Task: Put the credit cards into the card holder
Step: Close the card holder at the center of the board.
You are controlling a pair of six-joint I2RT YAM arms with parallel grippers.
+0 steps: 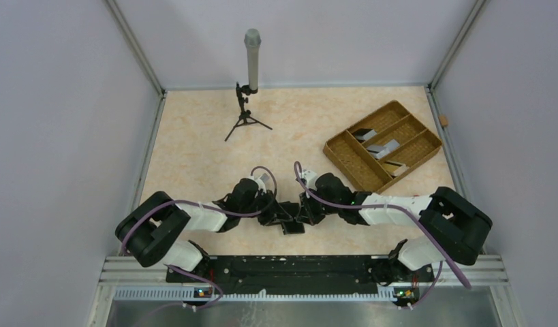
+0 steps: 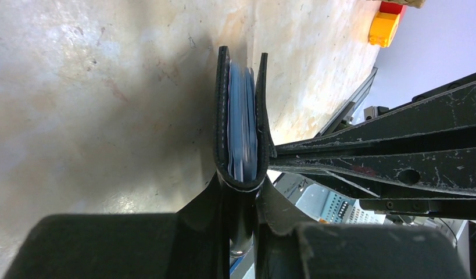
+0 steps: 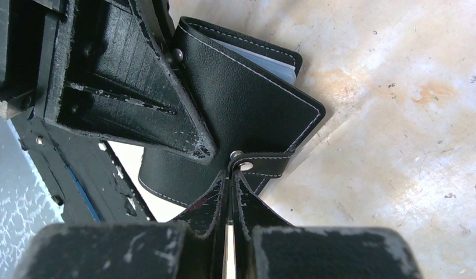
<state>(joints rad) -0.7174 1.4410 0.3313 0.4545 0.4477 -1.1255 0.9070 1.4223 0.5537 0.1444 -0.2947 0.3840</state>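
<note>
Holder (image 3: 247, 104) is held on edge over the surface (image 1: 194, 136), between the two arms near their bases, folded almost flat. Left tool (image 2: 240, 187) pinches it at the fold, one finger on each cover. Right tool (image 3: 231, 174) is pressed together, tips right at the clasp tab (image 3: 264, 164) by its snap. Can't tell whether the tab is nipped between them or only touched, nor whether the snap is fastened. Cards (image 1: 383, 146) lie in the tray (image 1: 349, 158) at far right, well apart from all this, one pale and a couple dark (the pale blue layers inside the holder could be lining or cards, can't say). So I read the step as opening the holder, loading not begun. To do it well, the left pinch belongs low on the fold so both covers can swing; higher up it would clamp them closed. The right side needs a real bite on the tab, then a peel away from the cover it lies on, not along it, so the snap lets go instead of dragging the holder round in the left tool. Go slow, since the leather looks stiff and may spring back. Once the covers gape, lay it open on the surface, lining up, before going for a card. Main risk is the holder twisting out of the pinch.
</note>
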